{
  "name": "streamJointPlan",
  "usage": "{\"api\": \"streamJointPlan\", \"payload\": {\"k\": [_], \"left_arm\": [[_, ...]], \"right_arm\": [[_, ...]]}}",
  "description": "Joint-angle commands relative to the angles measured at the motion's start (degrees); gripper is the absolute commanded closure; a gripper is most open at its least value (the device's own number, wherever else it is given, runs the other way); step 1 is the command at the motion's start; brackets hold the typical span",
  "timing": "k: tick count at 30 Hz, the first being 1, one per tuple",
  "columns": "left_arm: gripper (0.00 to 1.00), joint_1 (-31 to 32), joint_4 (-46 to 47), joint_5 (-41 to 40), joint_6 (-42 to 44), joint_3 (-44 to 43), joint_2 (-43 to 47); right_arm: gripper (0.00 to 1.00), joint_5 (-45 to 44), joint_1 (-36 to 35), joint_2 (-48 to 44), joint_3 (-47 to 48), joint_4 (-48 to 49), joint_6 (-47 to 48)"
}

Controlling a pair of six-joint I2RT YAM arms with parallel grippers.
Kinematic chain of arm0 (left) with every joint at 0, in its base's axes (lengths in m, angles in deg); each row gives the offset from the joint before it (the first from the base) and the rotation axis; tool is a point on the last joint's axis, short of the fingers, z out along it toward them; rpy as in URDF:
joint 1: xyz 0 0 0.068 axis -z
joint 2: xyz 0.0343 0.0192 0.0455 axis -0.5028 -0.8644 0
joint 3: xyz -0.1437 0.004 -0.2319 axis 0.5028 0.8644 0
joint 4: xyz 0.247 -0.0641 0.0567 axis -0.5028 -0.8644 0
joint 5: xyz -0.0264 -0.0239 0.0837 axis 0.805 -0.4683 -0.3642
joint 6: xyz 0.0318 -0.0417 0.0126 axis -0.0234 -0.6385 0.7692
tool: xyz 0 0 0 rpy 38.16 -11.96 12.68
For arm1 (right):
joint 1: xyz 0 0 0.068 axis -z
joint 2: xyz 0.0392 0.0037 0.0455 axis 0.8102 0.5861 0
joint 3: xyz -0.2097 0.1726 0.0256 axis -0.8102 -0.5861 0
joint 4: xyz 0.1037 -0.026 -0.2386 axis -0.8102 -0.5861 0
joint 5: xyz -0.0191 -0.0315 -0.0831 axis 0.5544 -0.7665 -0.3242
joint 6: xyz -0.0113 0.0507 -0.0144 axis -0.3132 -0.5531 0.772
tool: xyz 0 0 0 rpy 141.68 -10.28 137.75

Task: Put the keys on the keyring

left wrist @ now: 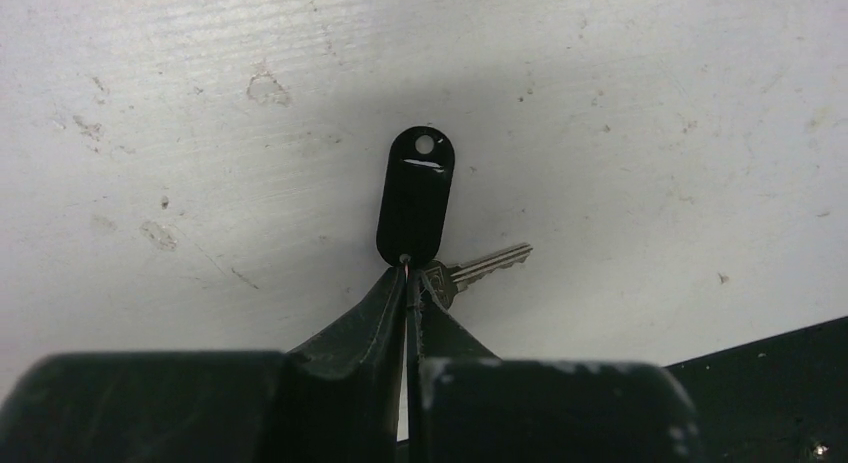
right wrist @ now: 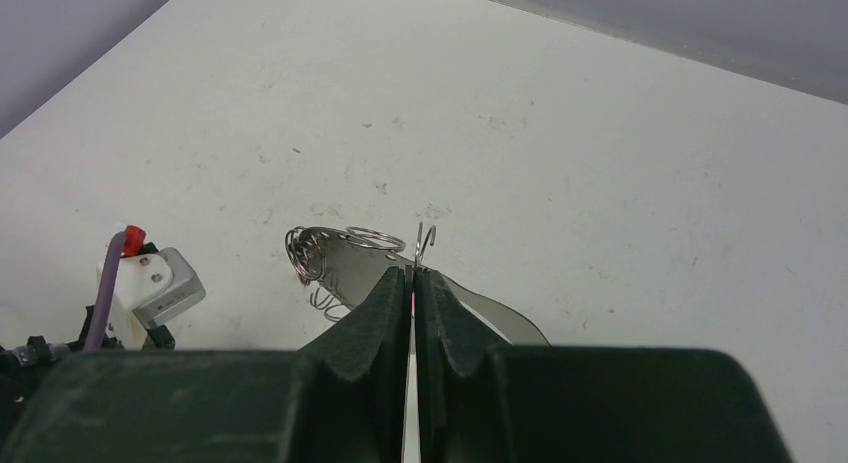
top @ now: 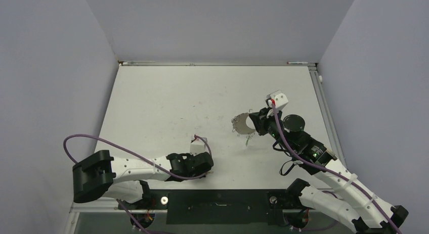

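Note:
My left gripper [top: 207,168] lies low near the table's front edge. In the left wrist view it [left wrist: 410,271] is shut on the keys: a black oval plastic head [left wrist: 415,195] with a small hole sticks out past the fingertips, and a short silver blade [left wrist: 488,262] points right. My right gripper [top: 254,124] is shut on the keyring [top: 243,124] at centre right. In the right wrist view the thin wire's hooked end [right wrist: 425,240] rises just above the shut fingertips [right wrist: 413,274], with small silver rings [right wrist: 310,255] bunched at the left. No green tag shows.
A black strip [top: 217,201] runs along the near edge between the arm bases. Grey walls close in the white table [top: 167,97] on three sides. The left arm's wrist and purple cable [right wrist: 140,283] show at the right wrist view's left.

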Motion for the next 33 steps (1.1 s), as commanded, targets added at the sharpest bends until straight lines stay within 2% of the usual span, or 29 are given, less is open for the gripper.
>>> {"api": "streamJointPlan", "payload": {"k": [1, 11, 15, 20, 25, 29, 33], "left_arm": [[1.0, 0.5, 3.8, -1.8, 8.8, -2.1, 5.0], [1.0, 0.5, 10.6, -1.1, 28.5, 0.2, 17.4], [1.0, 0.7, 9.3, 3.2, 35.2, -2.9, 18.4], [1.0, 2.6, 8.6, 4.1, 42.4, -4.9, 21.3], [1.0, 5.6, 10.5, 6.1, 53.4, -3.7, 28.1], [1.0, 6.5, 7.5, 4.9, 62.2, -4.1, 33.6], [1.0, 6.5, 5.8, 9.7, 71.7, -3.6, 38.9]], "right_arm": [[0.95, -1.7, -0.6, -0.2, 0.9, 3.4, 0.9], [0.95, -2.9, -1.1, 0.1, 1.8, 2.9, 2.4], [0.95, -2.1, -1.1, 0.0, 2.0, 3.0, 3.0], [0.95, -0.6, -1.2, -0.3, 2.2, 3.0, 3.7], [0.95, 0.5, -1.3, -0.7, 2.0, 3.0, 4.8], [0.95, 0.8, -1.3, -1.5, 1.2, 3.5, 5.0], [0.95, 1.9, -1.3, -1.9, 0.5, 4.1, 5.2]]}}
